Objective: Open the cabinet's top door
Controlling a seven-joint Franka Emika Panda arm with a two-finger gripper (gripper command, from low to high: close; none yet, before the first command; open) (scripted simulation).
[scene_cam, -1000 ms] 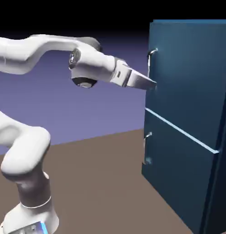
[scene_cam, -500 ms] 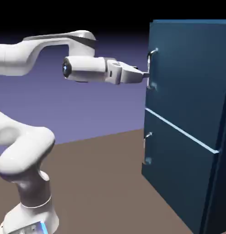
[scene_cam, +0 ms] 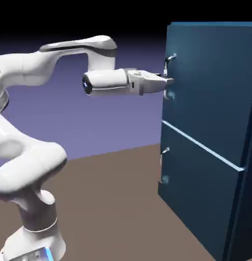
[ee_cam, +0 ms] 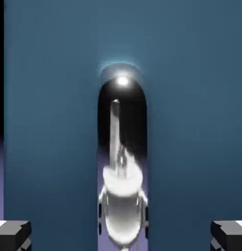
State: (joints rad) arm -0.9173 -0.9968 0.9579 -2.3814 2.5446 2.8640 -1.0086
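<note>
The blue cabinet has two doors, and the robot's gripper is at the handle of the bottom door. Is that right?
Not quite: the gripper is at the handle of the top door, not the bottom one. The exterior view shows it. The blue cabinet does have two doors.

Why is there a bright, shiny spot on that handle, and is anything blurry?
Hand view: a white highlight glares on the glossy upper handle, which mirrors its surroundings, arm apparently included. Exterior view: cabinet dimly lit; no obvious blur.
</note>
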